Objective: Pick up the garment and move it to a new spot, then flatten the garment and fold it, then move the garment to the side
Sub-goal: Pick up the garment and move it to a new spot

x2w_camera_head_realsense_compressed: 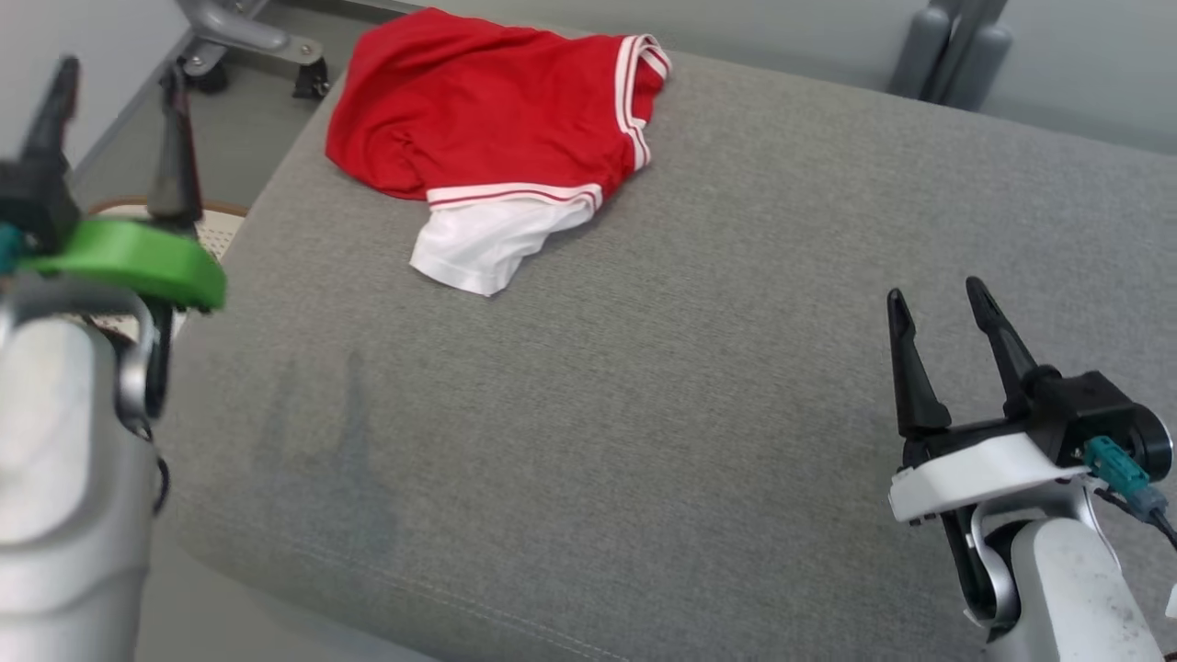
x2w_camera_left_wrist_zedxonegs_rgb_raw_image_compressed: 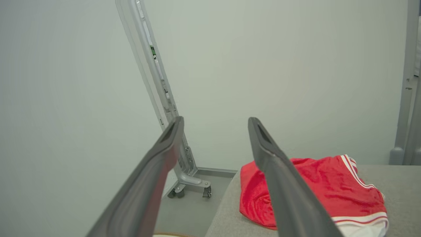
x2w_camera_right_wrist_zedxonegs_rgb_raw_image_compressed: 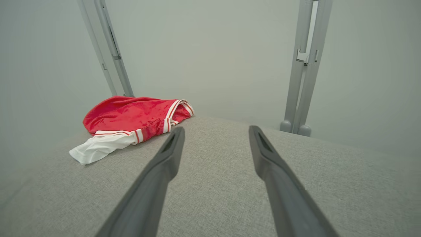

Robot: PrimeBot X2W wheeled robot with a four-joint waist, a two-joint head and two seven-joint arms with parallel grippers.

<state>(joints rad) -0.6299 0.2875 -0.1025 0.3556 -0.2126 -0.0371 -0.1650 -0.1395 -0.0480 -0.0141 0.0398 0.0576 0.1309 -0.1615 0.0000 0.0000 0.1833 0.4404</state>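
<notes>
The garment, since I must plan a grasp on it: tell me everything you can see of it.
The garment is red, of smooth, slightly shiny-looking fabric, with white bands striped in red along its hems and a plain white part sticking out on the near side. It lies crumpled and bunched, not spread flat, near the far left corner of the grey cushion. It rests on the cushion, and nothing else touches it.
</notes>
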